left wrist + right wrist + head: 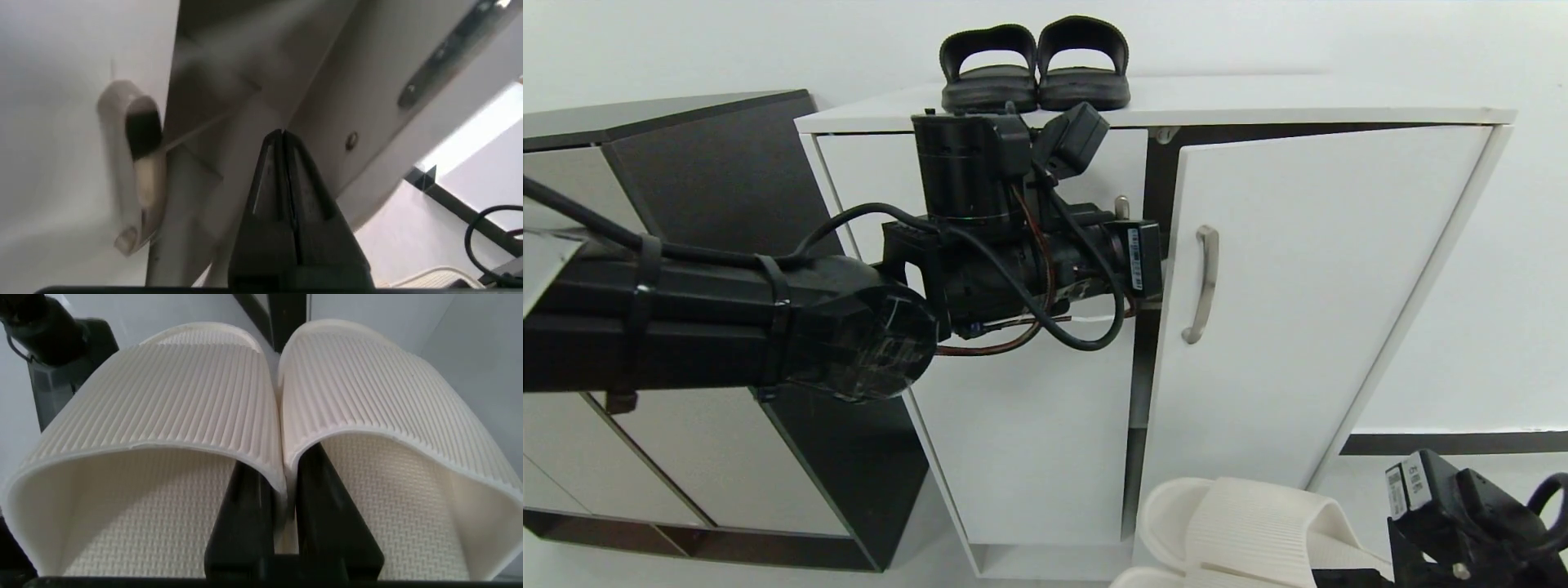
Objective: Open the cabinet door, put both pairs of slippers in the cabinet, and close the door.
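The white cabinet (pixel 1307 98) has its right door (pixel 1307 294) ajar, with a dark gap beside the shut left door (pixel 1029 425). My left gripper (pixel 1147 273) sits at that gap, level with the right door's metal handle (pixel 1202 282). In the left wrist view its fingertips (pixel 282 155) are shut with nothing between them, pointing into the cabinet past a handle (pixel 135 175). A black pair of slippers (pixel 1036 69) stands on the cabinet top. Low in front of the cabinet, my right gripper (pixel 1347 576) is shut on the white pair of slippers (pixel 1241 523), pinching their inner sides (pixel 278 449) together.
A dark cabinet with glossy panels (pixel 711 188) stands against the white cabinet's left side. A white wall runs behind, with a dark baseboard strip (pixel 1454 443) at the right. The floor to the right of the cabinet is bare.
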